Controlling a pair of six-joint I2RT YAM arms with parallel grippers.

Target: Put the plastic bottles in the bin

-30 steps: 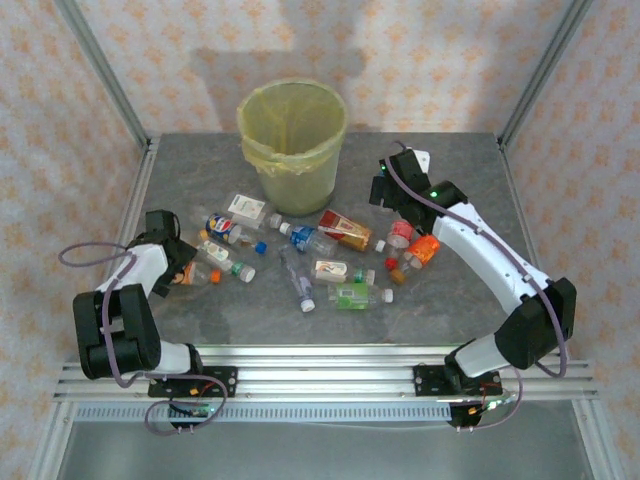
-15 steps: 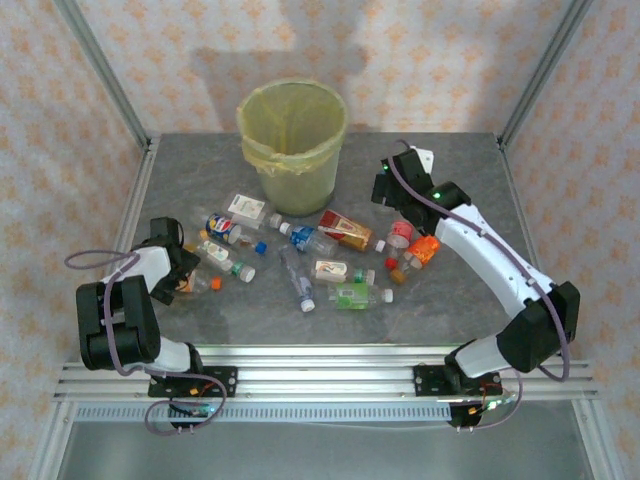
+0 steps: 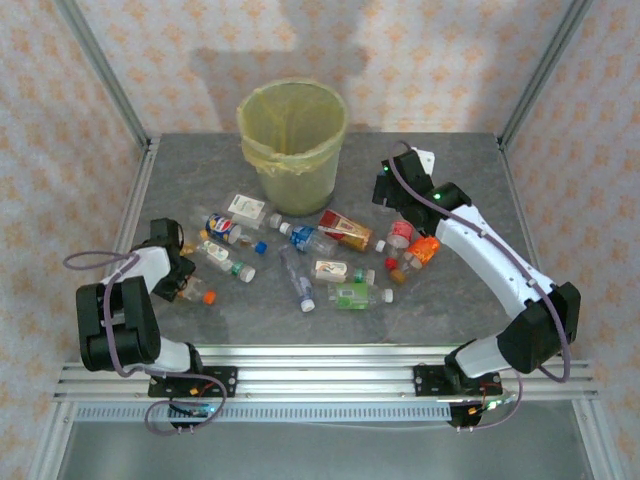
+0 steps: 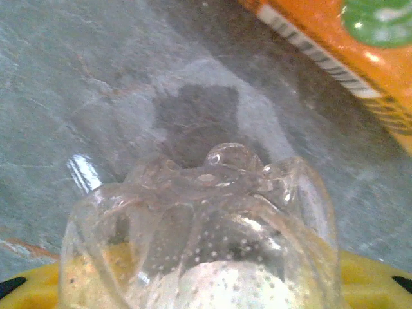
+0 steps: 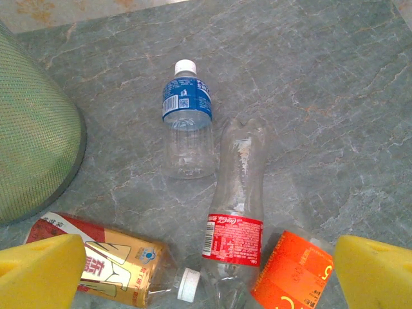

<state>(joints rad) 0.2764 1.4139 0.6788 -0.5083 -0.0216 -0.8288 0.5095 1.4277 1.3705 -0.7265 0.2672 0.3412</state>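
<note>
Left fingers point(image 4: 376, 283): yellow pads either side of a clear bottle point(image 4: 199, 244) at its base; grip cannot be told.
Right fingers point(image 5: 370, 270): spread wide, empty, above red-labelled bottle point(image 5: 235, 219).
Bin point(image 3: 293, 150): upper centre of counter point(image 3: 200, 160).

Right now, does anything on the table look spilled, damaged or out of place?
Nothing looks spilled or broken. The plastic bottles lie scattered on the table in front of the upright bin, which fits the job; its bag liner bunches unevenly below the rim.
</note>
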